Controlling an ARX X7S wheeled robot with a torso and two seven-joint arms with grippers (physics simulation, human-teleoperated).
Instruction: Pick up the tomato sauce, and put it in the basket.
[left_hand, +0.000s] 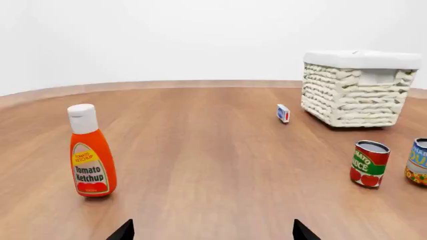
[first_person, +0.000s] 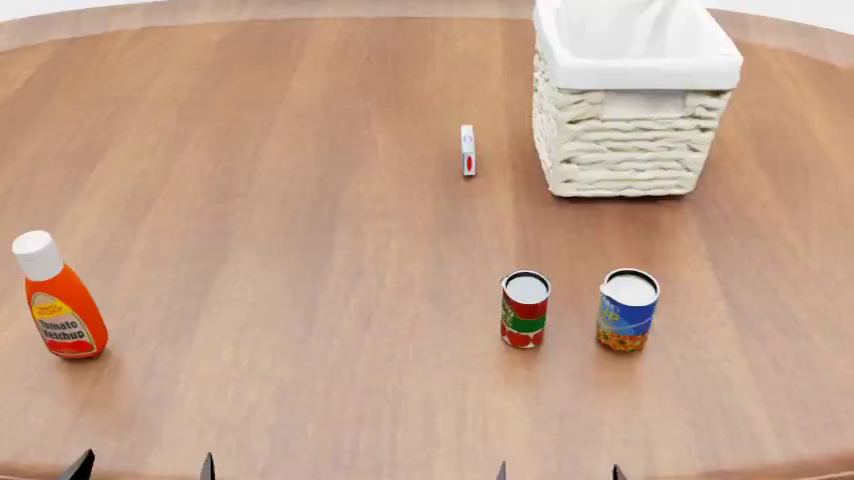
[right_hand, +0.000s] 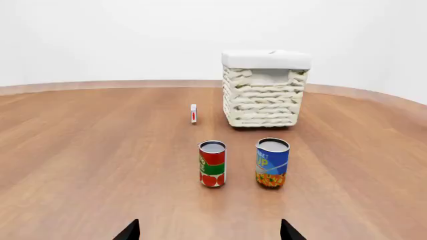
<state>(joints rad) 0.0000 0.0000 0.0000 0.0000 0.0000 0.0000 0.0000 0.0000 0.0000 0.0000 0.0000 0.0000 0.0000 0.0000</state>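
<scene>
Wooden worktop (first_person: 267, 200), white backdrop. Tomato sauce can (first_person: 525, 309) upright beside blue-labelled can (first_person: 627, 309), well short of basket (first_person: 627, 150). Right pincer (right_hand: 208, 231) spread wide, empty, facing can. Step: pre-approach. Next: advance, straddle can, avoid neighbour.

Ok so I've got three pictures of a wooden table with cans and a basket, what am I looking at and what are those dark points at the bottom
These are simulator renders from a two-armed robot. One picture looks down from its head; the other two come from cameras near each gripper. The dark points are fingertips: the left gripper and right gripper, both open and holding nothing. On the wooden table stand the tomato sauce, a red-labelled can, with a blue-labelled can beside it, apart. Further back sits the basket, woven and lined with white cloth, and a small white box stands near it. An orange ketchup bottle stands off to the robot's left.
</scene>
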